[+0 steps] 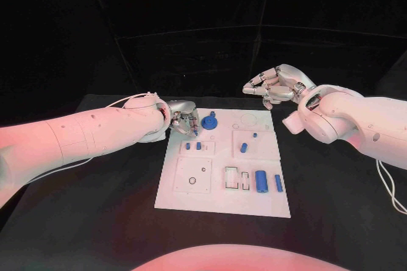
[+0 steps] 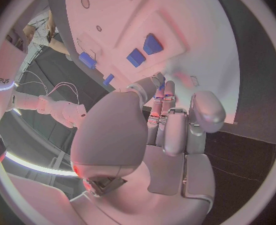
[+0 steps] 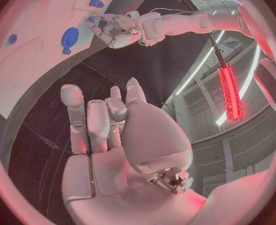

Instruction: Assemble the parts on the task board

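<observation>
The white task board lies mid-table. My left hand rests over its far left corner and pinches a small blue part at its fingertips; the same part shows in the right wrist view. Beside it on the board sits a round blue part. Two small blue pieces, a blue peg and two blue cylinders also lie on the board. My right hand hangs above the table beyond the board's far edge, fingers loosely bent, holding nothing.
Outlined recesses and narrow slots mark the board's near half. A thin white cable runs along my left arm. Black table surrounds the board on all sides.
</observation>
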Available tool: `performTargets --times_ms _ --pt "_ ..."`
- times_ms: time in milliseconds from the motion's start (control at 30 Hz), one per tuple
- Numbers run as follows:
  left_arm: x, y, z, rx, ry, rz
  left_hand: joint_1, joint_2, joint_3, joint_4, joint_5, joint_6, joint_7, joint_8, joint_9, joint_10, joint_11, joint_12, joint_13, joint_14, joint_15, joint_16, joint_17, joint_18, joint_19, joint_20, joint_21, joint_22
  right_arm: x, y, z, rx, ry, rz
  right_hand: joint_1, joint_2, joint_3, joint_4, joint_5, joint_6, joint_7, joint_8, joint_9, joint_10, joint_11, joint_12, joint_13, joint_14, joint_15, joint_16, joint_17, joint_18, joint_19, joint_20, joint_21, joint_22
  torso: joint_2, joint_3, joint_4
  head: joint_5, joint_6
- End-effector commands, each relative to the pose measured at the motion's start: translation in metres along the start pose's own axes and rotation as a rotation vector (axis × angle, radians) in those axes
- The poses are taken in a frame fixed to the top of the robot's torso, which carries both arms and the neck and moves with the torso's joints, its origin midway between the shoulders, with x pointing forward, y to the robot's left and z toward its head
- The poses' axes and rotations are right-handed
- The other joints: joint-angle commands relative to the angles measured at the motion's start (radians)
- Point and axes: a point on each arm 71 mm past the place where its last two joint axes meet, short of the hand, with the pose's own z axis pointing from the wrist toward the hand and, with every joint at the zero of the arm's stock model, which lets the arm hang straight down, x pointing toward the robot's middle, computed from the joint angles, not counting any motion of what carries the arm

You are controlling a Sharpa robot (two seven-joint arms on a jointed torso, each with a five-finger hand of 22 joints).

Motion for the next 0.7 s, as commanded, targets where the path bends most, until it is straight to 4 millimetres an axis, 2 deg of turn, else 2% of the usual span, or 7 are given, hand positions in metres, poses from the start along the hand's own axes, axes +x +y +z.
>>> performTargets --times_ms 33,700 --pt "0.0014 -0.0021 0.0008 0.005 0.019 -0.003 -0.012 0.000 0.003 0.002 0.000 0.006 0.000 -0.004 -0.001 0.006 -0.002 -0.005 0.001 0.023 -0.004 0.003 0.000 -0.017 0.003 0.002 -0.002 0.000 -0.0002 0.0022 0.0006 -0.012 0.001 0.000 0.002 0.005 -0.001 -0.006 0.004 -0.006 0.000 0.004 0.001 -0.004 -0.002 0.001 0.001 -0.004 -0.004 0.000 0.002 0.019 -0.006 0.000 -0.004 0.001 0.000 0.0002 -0.0003 0.000 -0.001" --pt "0.0028 -0.0048 0.0026 0.007 0.033 -0.001 -0.013 0.000 0.003 0.001 0.000 0.006 -0.001 -0.004 -0.001 0.007 -0.002 -0.005 0.001 0.023 -0.004 0.003 0.001 -0.017 0.003 0.002 -0.001 0.001 0.0006 0.0027 0.0013 -0.013 0.003 0.000 0.002 0.005 -0.001 -0.006 0.004 -0.006 0.000 0.004 0.001 -0.004 -0.002 0.001 0.001 -0.004 -0.004 0.000 0.002 0.019 -0.006 0.000 -0.004 0.001 0.000 0.0006 0.0001 -0.001 -0.004"
